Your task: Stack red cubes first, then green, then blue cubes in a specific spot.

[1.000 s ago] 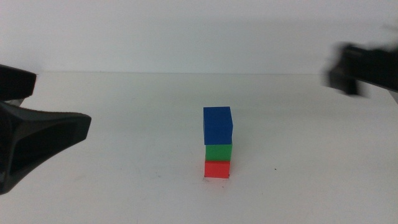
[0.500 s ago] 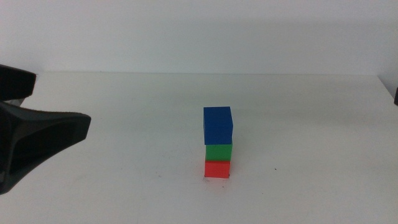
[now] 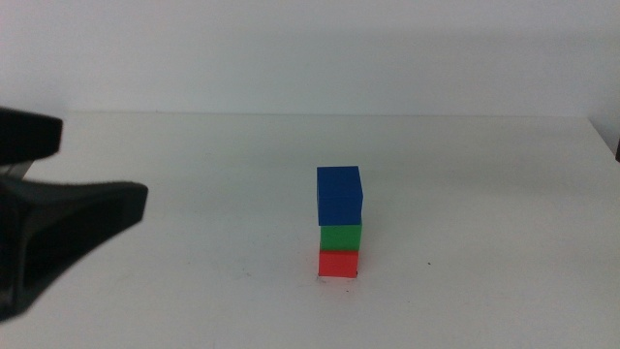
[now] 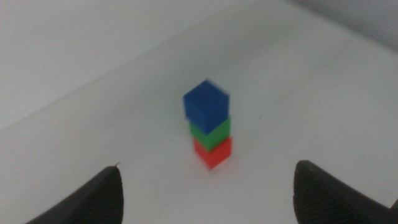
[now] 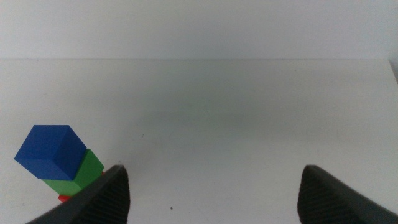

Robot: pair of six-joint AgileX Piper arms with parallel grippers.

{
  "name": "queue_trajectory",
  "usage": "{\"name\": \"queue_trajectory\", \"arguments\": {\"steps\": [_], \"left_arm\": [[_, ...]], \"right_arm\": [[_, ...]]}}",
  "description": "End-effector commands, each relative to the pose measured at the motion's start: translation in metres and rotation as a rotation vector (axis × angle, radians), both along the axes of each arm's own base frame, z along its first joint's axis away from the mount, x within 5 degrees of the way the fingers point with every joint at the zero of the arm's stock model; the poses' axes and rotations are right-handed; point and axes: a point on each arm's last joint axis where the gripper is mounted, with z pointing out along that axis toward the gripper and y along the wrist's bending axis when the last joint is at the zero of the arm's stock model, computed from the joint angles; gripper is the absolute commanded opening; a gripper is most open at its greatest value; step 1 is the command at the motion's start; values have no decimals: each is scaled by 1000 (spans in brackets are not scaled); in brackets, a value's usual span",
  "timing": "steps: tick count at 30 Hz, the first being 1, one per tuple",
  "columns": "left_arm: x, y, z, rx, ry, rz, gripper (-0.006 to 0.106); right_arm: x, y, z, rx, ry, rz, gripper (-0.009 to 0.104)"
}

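— Middle view first: what takes up the most room?

— The white table (image 3: pixel 194 281), which fills the lower two thirds under a pale wall (image 3: pixel 310 48). Next in size is the left gripper (image 3: pixel 73 165), a dark bulk coming in from the picture's left side, high over the table and well apart from the cubes. Its two jaws are spread wide, with nothing between them.

— And the right gripper?

— Only a dark sliver shows at the middle view's right edge, too little to name. In the right wrist view the right gripper (image 5: pixel 214 190) shows both jaw tips set far apart over bare table, holding nothing. It is pulled back from the cubes.

— Where are the cubes?

— In one stack near the table's centre, a little toward the front. The blue cube (image 3: pixel 339 195) is on top, resting on the green cube (image 3: pixel 340 237), which rests on the red cube (image 3: pixel 338 263), and that one sits on the table. The blue one is slightly turned against the green below it, so its edges overhang a little.

— Does the left wrist view agree?

— Yes, though it is blurred. The stack stands between and beyond the two spread jaws, corner-on: blue cube (image 4: pixel 207 104), green cube (image 4: pixel 211 132), red cube (image 4: pixel 214 152).

— And the right wrist view?

— It catches the stack beside one jaw tip: blue cube (image 5: pixel 51 152) and green cube (image 5: pixel 79 174) plainly, the red cube (image 5: pixel 63 198) only as a sliver behind that jaw.
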Motion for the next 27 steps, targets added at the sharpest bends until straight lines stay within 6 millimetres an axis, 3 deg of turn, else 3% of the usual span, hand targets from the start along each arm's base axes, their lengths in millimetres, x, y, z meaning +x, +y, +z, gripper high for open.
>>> {"name": "queue_trajectory", "arguments": {"steps": [1,6,10,14,20,27], "left_arm": [[-4,1,-8,-102,-41,-8,94],[-1,7,-53,-270,-71,94,94],[2,24,-97,-244,-56,273,94],[-3,46,-130,-218,-67,486,94],[-18,60,-167,-211,-188,619,94],[-18,62,-209,-254,-309,642,94]], "right_arm": [[0,-1,0,-7,-15,0,93],[0,-1,0,-7,-15,0,93],[0,-1,-15,0,-64,-4,93],[-12,-7,-56,28,-214,-35,93],[-54,-22,-133,52,-199,-142,93],[-81,-30,-173,-12,-338,-196,93]]}}
